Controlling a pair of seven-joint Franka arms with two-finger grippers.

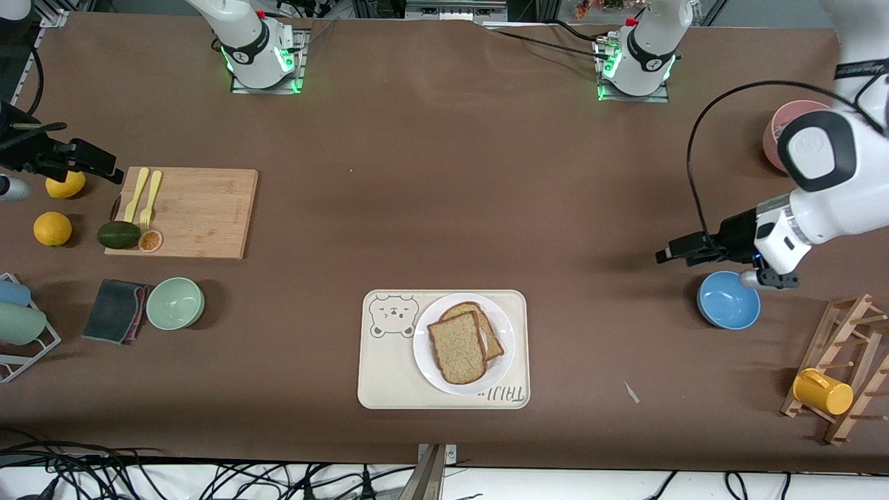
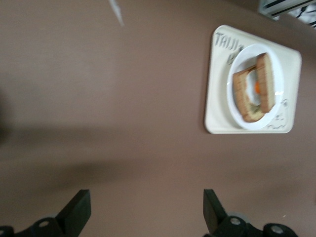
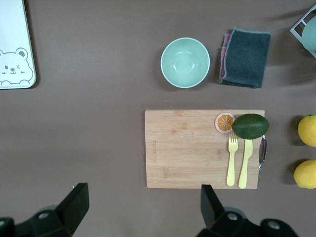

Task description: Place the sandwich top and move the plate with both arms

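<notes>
Left hand (image 1: pixel 767 279) open above the blue bowl (image 1: pixel 728 300), right hand (image 3: pixel 143 210) open over the cutting board (image 3: pixel 187 148).

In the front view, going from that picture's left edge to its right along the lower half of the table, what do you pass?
Dark cloth → green bowl → tray → plate with the sandwich top → blue bowl → yellow cup on the wooden rack.
</notes>
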